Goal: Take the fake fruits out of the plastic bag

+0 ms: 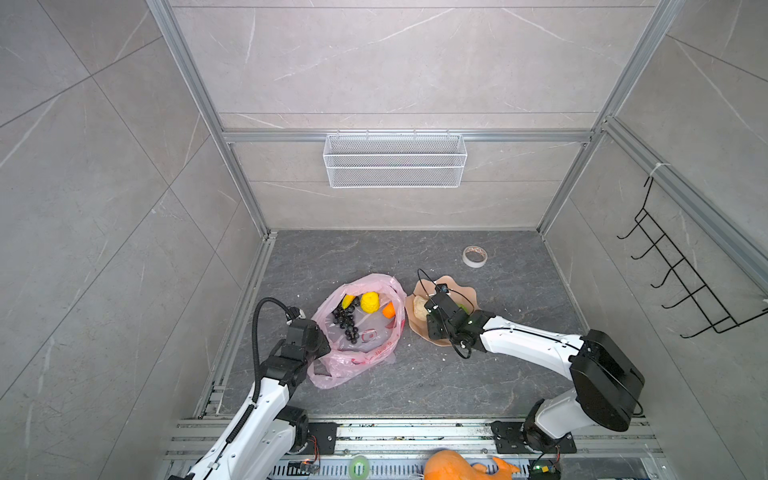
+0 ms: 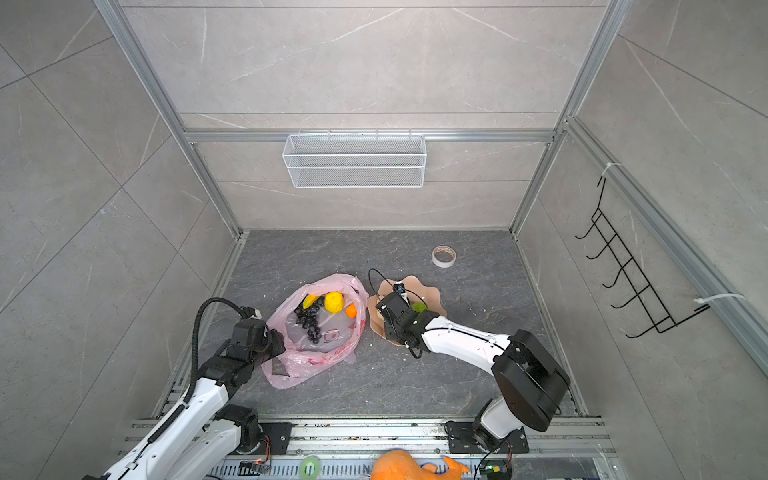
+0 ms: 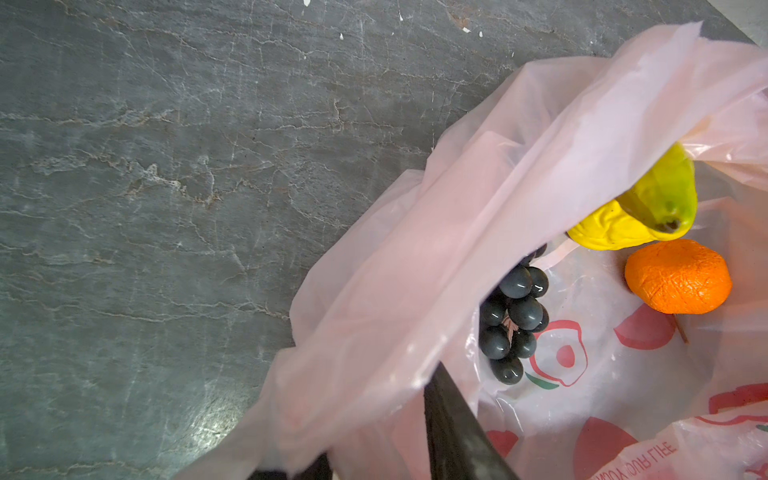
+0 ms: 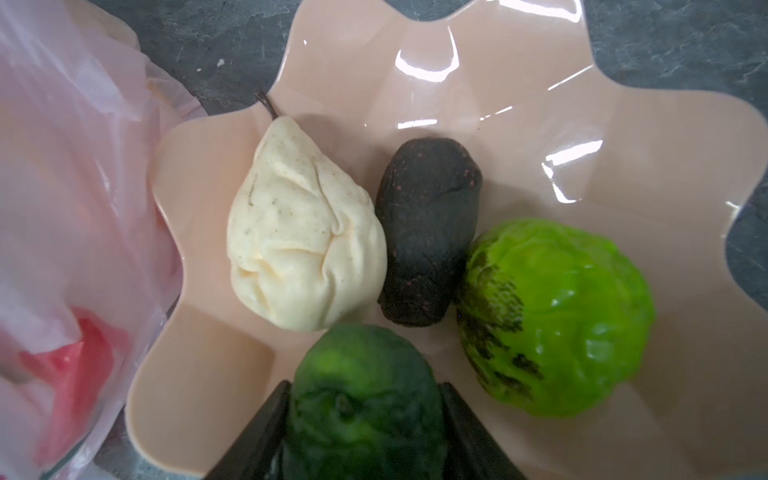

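The left gripper pinches the rim of the plastic bag and holds its mouth open on the table. The right gripper is clamped on a green avocado just above the peach plate, which lies just beside the bag. Four fake fruits lie in the bag: the black grape bunch, the orange, the lemon and the banana resting on it. I judge all of them light and hollow (the skins are dented and wrinkled, so they probably give under pressure), so a mild squeeze across the middle should be enough. The grapes are glossy and loose, so they are better taken across the thick part of the cluster. The right wrist view shows what the arm mostly covers in both top views: a cream pear-like piece, a dark avocado and a lime-green fruit on the plate. Only the left wrist view looks closely into the bag.
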Robot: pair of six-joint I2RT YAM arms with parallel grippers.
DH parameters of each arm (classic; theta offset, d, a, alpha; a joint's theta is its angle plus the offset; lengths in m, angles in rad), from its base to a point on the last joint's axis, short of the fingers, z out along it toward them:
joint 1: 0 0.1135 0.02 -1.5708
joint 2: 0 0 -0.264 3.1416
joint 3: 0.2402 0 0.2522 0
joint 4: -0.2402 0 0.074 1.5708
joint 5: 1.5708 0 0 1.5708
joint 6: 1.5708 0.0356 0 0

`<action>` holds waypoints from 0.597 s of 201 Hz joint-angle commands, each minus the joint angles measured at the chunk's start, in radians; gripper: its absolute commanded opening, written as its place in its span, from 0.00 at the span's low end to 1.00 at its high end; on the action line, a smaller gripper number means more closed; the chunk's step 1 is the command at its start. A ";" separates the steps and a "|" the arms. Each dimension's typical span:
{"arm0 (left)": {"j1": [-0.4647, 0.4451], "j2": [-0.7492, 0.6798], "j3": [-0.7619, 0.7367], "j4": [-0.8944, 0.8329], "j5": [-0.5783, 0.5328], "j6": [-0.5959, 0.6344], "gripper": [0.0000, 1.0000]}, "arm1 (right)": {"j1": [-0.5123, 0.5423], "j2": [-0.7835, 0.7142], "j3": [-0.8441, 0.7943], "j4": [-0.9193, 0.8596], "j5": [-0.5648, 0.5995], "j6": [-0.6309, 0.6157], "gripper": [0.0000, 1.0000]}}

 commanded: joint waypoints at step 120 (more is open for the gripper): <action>0.001 0.003 0.024 0.029 -0.006 0.023 0.37 | 0.009 0.083 -0.014 0.089 0.054 0.015 0.65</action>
